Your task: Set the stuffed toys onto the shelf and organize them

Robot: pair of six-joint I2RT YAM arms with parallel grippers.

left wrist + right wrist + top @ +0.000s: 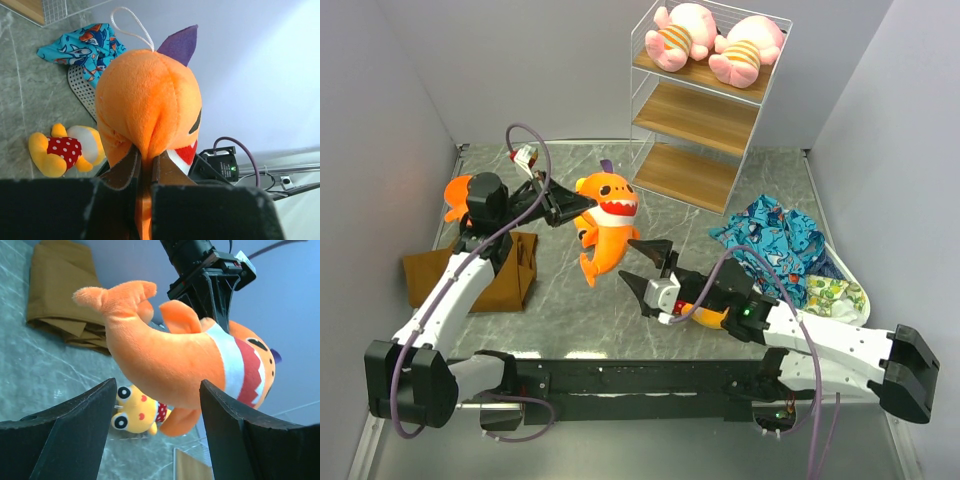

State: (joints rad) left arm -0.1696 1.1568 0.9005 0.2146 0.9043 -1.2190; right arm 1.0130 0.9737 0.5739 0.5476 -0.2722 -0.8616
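Top external: left pincer (575,210) clamps an orange fish toy (607,225); right pincer (627,260), spread wide, sits just beside it; blue cloth (780,240) near shelf (700,115).

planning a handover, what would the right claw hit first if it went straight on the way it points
Most likely the orange fish toy held up by the left claw. The open right claw points at its body, though depth is unclear.
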